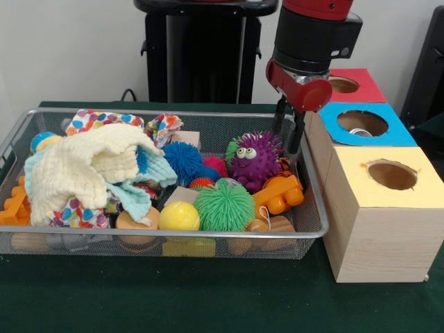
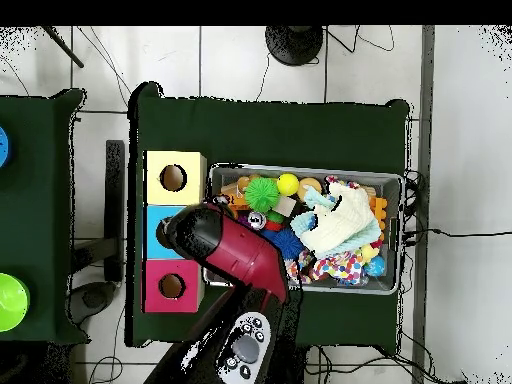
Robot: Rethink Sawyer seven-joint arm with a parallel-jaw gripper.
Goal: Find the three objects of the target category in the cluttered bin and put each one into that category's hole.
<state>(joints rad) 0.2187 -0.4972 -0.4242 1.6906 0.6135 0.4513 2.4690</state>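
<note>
The wire mesh bin (image 1: 208,235) is full of toys and cloths; it also shows in the overhead view (image 2: 300,169). A silvery can shows among them. My gripper (image 1: 288,128) hangs over the bin's far right corner, next to the purple spiky ball (image 1: 253,158). It is open and empty. The blue-surround hole (image 1: 368,121) is just right of the gripper, in the middle wooden box. A silvery glint (image 1: 359,130) shows inside it. In the overhead view my arm (image 2: 225,245) covers the gripper and most of the blue box (image 2: 154,232).
A red-surround box (image 1: 350,84) stands behind the blue one and a yellow-surround box (image 1: 388,173) in front. The bin holds a pale yellow cloth (image 1: 83,170), a green spiky ball (image 1: 224,205), a smooth yellow ball (image 1: 179,216), a blue spiky ball (image 1: 184,158) and an orange toy (image 1: 277,194).
</note>
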